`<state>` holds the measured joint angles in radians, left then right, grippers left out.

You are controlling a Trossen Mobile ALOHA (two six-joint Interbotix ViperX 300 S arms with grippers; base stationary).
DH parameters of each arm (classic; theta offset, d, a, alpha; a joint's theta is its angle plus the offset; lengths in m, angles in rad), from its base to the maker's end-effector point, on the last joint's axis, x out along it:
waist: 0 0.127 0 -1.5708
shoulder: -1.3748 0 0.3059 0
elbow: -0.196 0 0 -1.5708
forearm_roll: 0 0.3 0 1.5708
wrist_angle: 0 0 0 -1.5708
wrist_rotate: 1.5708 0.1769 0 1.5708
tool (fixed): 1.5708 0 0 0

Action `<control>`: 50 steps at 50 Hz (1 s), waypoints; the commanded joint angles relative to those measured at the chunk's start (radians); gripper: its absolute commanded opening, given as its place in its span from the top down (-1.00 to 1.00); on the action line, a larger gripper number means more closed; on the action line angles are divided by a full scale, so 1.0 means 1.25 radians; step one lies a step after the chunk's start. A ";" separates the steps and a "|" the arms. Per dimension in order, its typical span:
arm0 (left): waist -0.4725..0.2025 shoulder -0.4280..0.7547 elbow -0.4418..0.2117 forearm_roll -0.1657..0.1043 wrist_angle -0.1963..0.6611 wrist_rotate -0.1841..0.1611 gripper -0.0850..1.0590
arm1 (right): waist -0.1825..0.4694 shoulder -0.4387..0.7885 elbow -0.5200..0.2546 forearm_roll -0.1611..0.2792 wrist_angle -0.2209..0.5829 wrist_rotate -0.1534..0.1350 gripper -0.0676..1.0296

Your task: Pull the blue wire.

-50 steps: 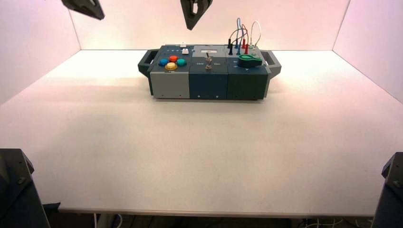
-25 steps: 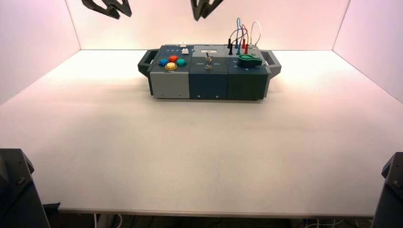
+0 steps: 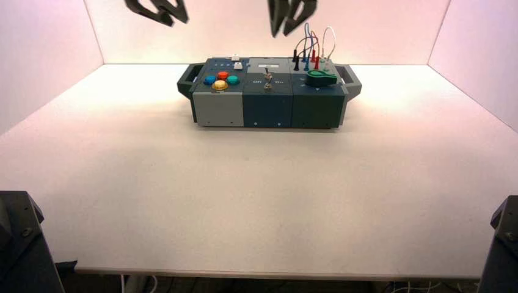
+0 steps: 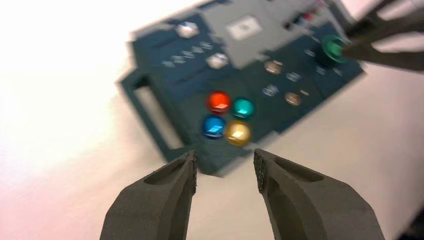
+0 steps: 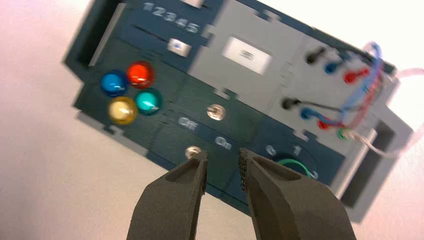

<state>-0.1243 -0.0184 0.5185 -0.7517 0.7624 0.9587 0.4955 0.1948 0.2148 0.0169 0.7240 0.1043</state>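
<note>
Two claws of mine are hanging apart and empty, the left (image 3: 179, 23) over the box's (image 3: 267, 101) button side, the right (image 3: 278, 35) nearing the blue wire (image 3: 307, 36), arching at its back right.

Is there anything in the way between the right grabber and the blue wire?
Nothing solid that I can see. The right gripper hangs above the box, left of the blue wire. But the black wire and red wire cross close by and might snag.
</note>
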 commanded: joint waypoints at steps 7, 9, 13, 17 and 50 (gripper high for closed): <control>-0.053 -0.045 -0.021 -0.045 0.009 0.020 -0.22 | -0.055 -0.048 0.032 0.001 -0.043 0.050 0.22; -0.055 -0.048 -0.021 -0.059 0.009 0.026 -0.22 | -0.064 -0.048 0.037 0.001 -0.054 0.058 0.22; -0.056 -0.052 -0.020 -0.081 0.009 0.043 -0.22 | -0.076 -0.043 0.039 0.001 -0.064 0.064 0.22; -0.056 -0.052 -0.018 -0.094 0.009 0.053 -0.22 | -0.083 -0.034 0.038 0.001 -0.067 0.072 0.22; -0.060 -0.042 -0.009 -0.119 -0.001 0.091 -0.22 | -0.101 0.050 0.022 -0.007 -0.094 0.104 0.22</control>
<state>-0.1963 -0.0537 0.5185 -0.8897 0.7655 1.0661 0.3789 0.2654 0.2761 0.0138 0.6151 0.2240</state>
